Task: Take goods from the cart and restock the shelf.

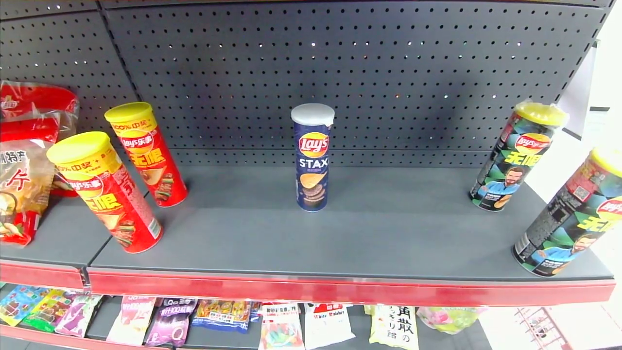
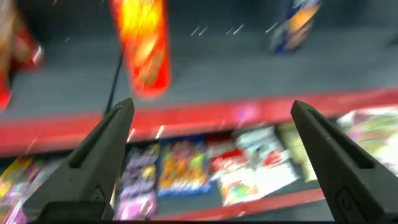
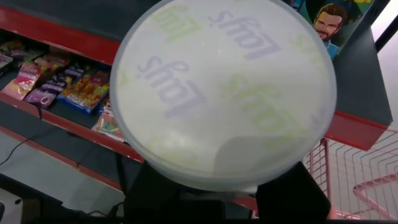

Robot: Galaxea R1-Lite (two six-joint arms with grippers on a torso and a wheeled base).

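Right gripper: jaws clamped on a chip can, pale lid turned to the wrist camera, in front of the shelf at its red front edge, near the pink wire cart.
Left gripper: jaws spread wide, nothing between them, facing that red edge.
On the shelf: blue can upright mid-board; two red cans at left; two green-black cans at right.
Snack packets on the board below.
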